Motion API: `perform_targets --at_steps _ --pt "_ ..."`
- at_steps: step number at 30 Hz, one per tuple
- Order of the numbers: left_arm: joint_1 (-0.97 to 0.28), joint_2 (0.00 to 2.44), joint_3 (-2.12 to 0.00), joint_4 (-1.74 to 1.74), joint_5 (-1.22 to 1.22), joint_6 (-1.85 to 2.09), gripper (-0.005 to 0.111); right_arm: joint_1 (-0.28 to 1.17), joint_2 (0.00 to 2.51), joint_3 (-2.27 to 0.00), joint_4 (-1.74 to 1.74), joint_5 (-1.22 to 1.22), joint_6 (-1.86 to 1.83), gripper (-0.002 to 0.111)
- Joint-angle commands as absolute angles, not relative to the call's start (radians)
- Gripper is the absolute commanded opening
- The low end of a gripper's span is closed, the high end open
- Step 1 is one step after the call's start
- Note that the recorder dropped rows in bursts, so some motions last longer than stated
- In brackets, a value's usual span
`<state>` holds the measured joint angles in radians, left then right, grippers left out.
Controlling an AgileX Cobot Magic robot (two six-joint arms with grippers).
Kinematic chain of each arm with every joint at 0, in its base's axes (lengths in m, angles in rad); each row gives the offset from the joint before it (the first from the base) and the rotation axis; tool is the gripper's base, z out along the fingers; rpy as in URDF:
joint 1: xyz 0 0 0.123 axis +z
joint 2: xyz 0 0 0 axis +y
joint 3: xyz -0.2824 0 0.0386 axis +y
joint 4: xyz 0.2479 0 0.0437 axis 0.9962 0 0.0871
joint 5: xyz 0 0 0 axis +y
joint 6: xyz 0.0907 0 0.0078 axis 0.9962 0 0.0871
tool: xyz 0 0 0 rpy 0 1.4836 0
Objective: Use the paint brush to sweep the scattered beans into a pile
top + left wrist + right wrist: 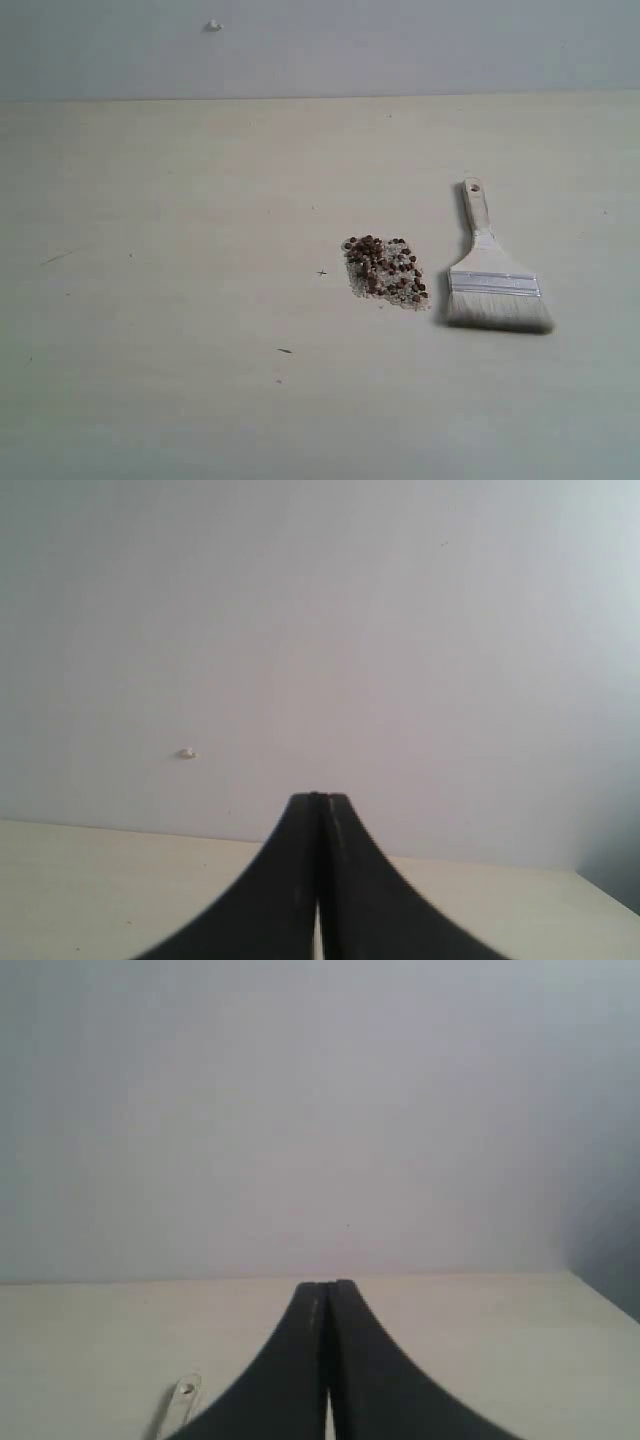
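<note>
Beans [385,268] lie in a loose dark patch on the worktop [180,300], mixed with fine whitish grains [400,297]. The paint brush [489,272] lies flat just beside them and nothing holds it. Both pairs of fingers are pressed together and empty. The left fingers [290,880] point at a bare wall [400,630] with nothing of the task near them, while the right fingers [300,1360] have the holed end of the brush handle [183,1392] lying near them on the worktop. The step in hand is probably fetching the brush, and the right arm looks the better placed. Its fingers would need to part, settle around the handle between the hole and the metal band [494,284], and close squarely so the bristles [497,312] drag flat (a skewed grip would likely flick beans outward). Neither arm shows in the exterior view, so how far the fingers stand from the beans cannot be told. Most of the brush is cut off in the right wrist view, and a pale speck [213,26] on the wall is too small to identify.
</note>
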<state>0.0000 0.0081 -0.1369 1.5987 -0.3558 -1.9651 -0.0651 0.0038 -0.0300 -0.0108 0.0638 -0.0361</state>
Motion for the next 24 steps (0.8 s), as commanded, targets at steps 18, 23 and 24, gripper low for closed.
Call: perform_targets --at_steps 18,23,24 --pt "0.001 0.010 -0.136 1.597 -0.357 -1.965 0.000 -0.069 0.000 0.000 -0.052 0.080 0.006 0.000" --pt "0.001 0.010 -0.136 1.607 -0.364 -1.984 0.000 -0.069 0.000 0.000 -0.052 0.080 0.006 0.000" --pt "0.001 0.010 -0.136 1.593 -0.384 -2.013 0.000 -0.069 0.000 0.000 -0.052 0.080 0.006 0.000"
